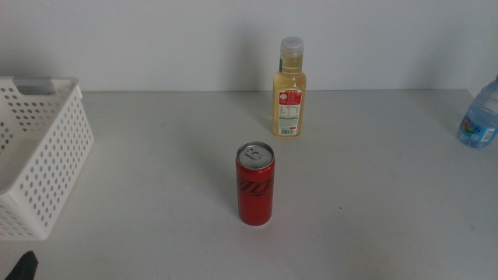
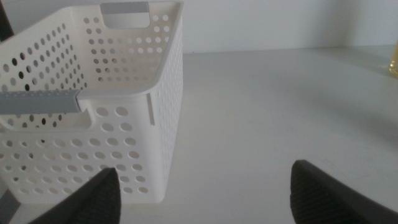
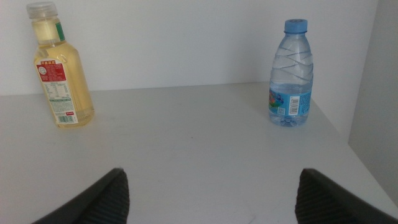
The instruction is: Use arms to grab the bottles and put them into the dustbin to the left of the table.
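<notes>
A slim red can (image 1: 255, 184) with black lettering stands upright in the middle of the table (image 1: 373, 194). Behind it, near the wall, stands the yellow-liquid bottle (image 1: 289, 91) (image 3: 60, 68). The blue-capped water bottle (image 1: 479, 115) (image 3: 291, 73) stands at the table's far right. The white perforated dustbin (image 1: 35, 152) (image 2: 93, 106) sits at the left. My left gripper (image 2: 205, 193) is open, low near the dustbin's corner; only a dark tip (image 1: 23, 267) shows in the middle view. My right gripper (image 3: 211, 199) is open and empty, facing the two bottles from a distance.
A white wall (image 1: 156, 39) runs behind the table. A vertical white panel (image 3: 379, 93) stands just right of the water bottle.
</notes>
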You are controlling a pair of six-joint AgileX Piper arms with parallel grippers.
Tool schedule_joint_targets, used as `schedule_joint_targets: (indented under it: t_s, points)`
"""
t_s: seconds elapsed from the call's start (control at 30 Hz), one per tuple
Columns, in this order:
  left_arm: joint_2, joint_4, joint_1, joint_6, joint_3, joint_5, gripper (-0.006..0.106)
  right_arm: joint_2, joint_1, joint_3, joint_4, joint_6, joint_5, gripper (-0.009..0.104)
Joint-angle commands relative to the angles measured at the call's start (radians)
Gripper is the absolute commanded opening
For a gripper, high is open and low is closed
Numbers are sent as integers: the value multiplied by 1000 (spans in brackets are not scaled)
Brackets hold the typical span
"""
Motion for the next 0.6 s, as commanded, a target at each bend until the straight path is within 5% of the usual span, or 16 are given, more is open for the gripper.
schedule_joint_targets:
  t_s: [0.0,0.57]
  points:
    - [0,-3,-6,-7,1,-104,94,-21,-4,-9,-11,-5,-73,94]
    - [810,-3,-326,9,1,-946,94,-21,-4,-9,-11,-5,-73,94]
